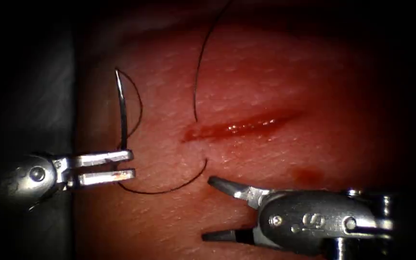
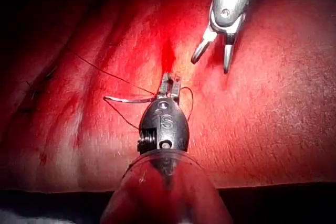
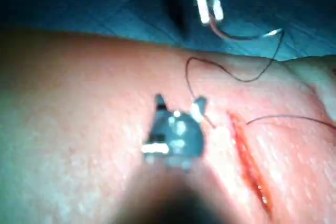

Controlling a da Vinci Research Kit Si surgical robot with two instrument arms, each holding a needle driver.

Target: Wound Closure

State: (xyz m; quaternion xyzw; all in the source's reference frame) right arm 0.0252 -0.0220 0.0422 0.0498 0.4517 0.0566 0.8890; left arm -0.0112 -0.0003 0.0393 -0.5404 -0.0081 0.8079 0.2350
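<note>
My left tool (image 1: 132,163) is shut on the curved needle (image 1: 121,108) near the end away from the thread. The needle stands free above the tissue (image 1: 275,72), left of the cut (image 1: 239,126), with no part in the tissue. Black thread (image 1: 162,191) arcs from the needle's far end past the left jaws and enters the tissue at the cut's left end. A second strand (image 1: 199,67) rises away from the cut. My right tool (image 1: 205,208) is open below the cut, holding nothing. The left wrist view shows the needle (image 2: 128,99) sticking sideways out of the left tool (image 2: 170,82).
A small patch of red fluid (image 1: 306,173) lies on the tissue below the cut's right end. A dark grey surface (image 1: 34,96) borders the tissue's left edge. A blue drape (image 3: 79,3) lies beyond the tissue.
</note>
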